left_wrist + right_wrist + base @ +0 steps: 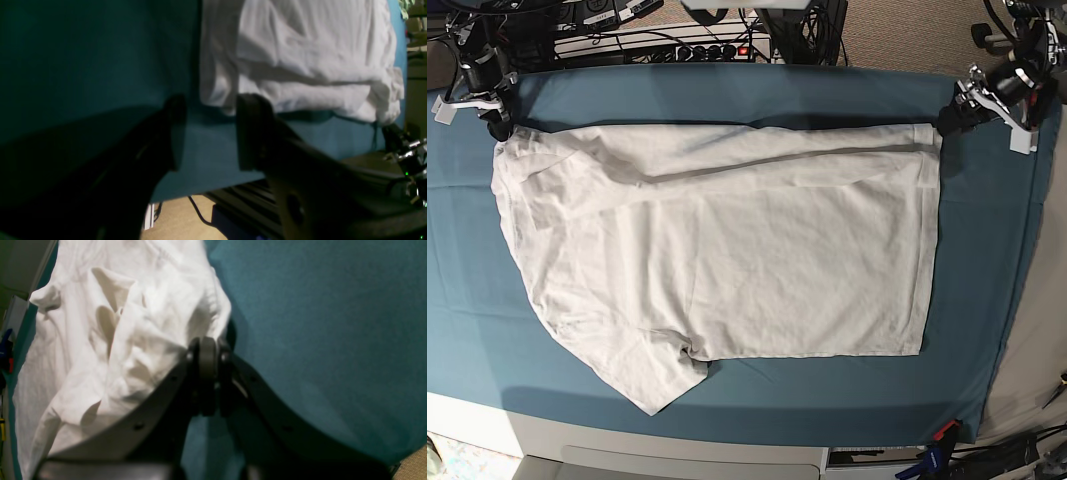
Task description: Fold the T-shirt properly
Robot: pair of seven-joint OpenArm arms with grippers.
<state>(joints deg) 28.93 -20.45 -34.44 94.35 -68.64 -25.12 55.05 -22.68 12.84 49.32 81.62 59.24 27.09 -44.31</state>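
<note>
- Teal cloth (pixel 987 300) covers the whole table; T-shirt (pixel 727 260) lies spread mid-frame.
- Cables and electronics (pixel 667 40) line the top edge.
- Left gripper (pixel 206 133) gapes, holding nothing.
- Right gripper (pixel 208 350) pinches the T-shirt's edge.

Teal cloth (pixel 727 395) over table, tan floor (pixel 176 216).

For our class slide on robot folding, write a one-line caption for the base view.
White T-shirt spread on the teal cloth, right gripper pinching one top corner, left gripper open beside the other.

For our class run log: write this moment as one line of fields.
T-shirt: spread on teal cloth | right gripper: shut on shirt corner | left gripper: open beside opposite corner, holding nothing
</note>
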